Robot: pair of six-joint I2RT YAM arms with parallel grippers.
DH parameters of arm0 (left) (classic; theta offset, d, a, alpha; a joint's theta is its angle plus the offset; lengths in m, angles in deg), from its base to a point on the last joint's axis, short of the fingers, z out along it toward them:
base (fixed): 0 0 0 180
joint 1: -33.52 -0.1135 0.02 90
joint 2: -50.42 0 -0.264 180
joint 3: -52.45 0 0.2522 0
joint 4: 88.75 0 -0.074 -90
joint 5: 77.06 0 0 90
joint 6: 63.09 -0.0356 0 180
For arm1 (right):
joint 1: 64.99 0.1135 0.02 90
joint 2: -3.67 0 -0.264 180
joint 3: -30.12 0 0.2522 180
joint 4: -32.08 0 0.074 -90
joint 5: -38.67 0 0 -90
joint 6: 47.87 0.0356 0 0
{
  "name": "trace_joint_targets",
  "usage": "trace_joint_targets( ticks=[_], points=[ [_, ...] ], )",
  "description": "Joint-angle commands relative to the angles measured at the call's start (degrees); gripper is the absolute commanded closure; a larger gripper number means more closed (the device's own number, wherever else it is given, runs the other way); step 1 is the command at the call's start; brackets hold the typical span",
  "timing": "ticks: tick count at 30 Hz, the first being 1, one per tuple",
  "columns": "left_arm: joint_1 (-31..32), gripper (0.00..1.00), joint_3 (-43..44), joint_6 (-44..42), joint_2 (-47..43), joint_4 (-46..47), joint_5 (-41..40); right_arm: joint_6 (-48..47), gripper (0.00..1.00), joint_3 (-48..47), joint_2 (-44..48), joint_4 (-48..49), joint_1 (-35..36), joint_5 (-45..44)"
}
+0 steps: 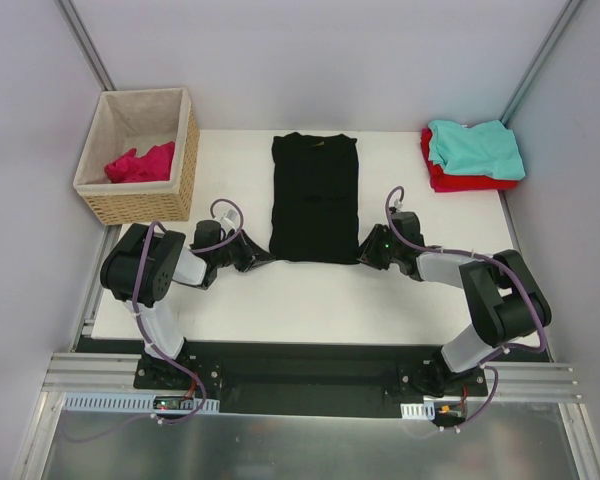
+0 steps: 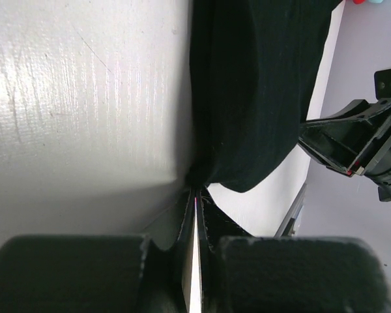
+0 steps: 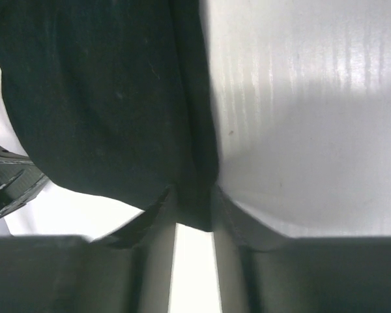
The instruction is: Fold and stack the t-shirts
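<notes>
One near corner of the black t-shirt (image 1: pixel 315 195) is pinched. The left gripper (image 1: pixel 252 262) is shut tight on it, and the right gripper (image 1: pixel 368 256) is closing on the other. The shirt lies flat in the middle of the table (image 1: pixel 310 305). Its sleeves look tucked in, but it is not folded short yet. The teal t-shirt (image 1: pixel 477 147) sits on the red t-shirt (image 1: pixel 465 183) at the far right. The pink t-shirt (image 1: pixel 140 163) waits in the wicker basket (image 1: pixel 186 130).

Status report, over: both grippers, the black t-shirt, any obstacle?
Left gripper shut on black t-shirt near corner. Right gripper around other near corner, grip unclear. Nothing on the shirt.
</notes>
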Motion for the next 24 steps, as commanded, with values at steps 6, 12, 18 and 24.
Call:
trace_joint_targets(
  ticks=[6, 12, 18, 24],
  points=[
    [-0.58, 1.0, -1.49, -4.59, -3.89, -6.98, -1.71, -0.67, 0.99, 0.68, -1.11, -3.2, -0.3, -0.22],
    [-0.67, 1.0, -2.02, -4.94, -4.95, -7.61, -1.36, -1.2, 0.99, 1.11, -0.41, -3.11, -0.21, -0.22],
    [-0.58, 1.0, -5.96, -3.98, -9.86, -7.43, -0.3, -1.37, 0.99, 3.13, 1.53, -3.11, 0.05, 0.48],
    [0.47, 1.0, -12.29, -3.01, -21.09, -10.33, -1.26, -0.58, 0.99, 8.4, 7.06, -3.46, 3.83, -0.13]
  ],
)
